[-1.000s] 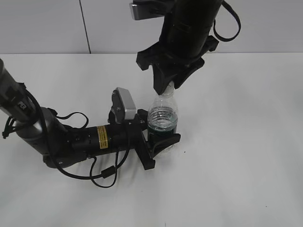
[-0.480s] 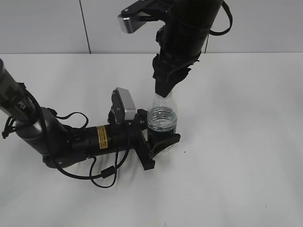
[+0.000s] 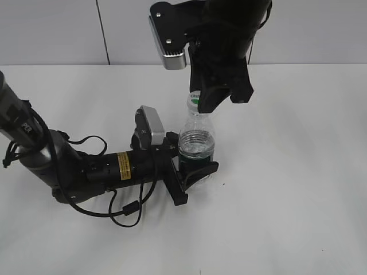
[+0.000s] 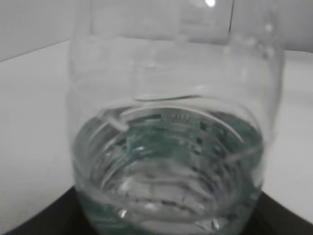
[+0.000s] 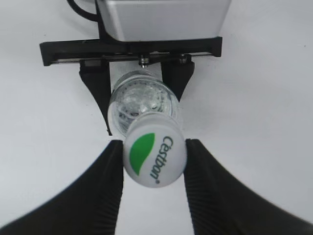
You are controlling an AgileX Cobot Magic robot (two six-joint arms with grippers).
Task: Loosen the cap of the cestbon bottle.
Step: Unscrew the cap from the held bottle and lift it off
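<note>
The cestbon bottle (image 3: pixel 196 142) stands upright on the white table, clear with a dark green label band. My left gripper (image 3: pixel 195 169) lies low along the table and is shut on the bottle's lower body. The bottle fills the left wrist view (image 4: pixel 166 161). My right gripper (image 3: pixel 199 102) comes down from above and is shut on the cap (image 3: pixel 194 98). In the right wrist view the white cap (image 5: pixel 154 156) with its green leaf mark sits between the two black fingers (image 5: pixel 154 147), touching both. The bottle's shoulder (image 5: pixel 144 100) shows below it.
The left arm and its cable (image 3: pixel 123 209) lie on the table at the left. A grey wall (image 3: pixel 57 28) stands behind the table's back edge. White tabletop (image 3: pixel 298 172) stretches to the right of the bottle.
My right gripper has turned about the bottle's neck while staying at the cap. Its wrist camera swung round to the left, and the cap's edge now shows. The left arm and bottle have not moved.
</note>
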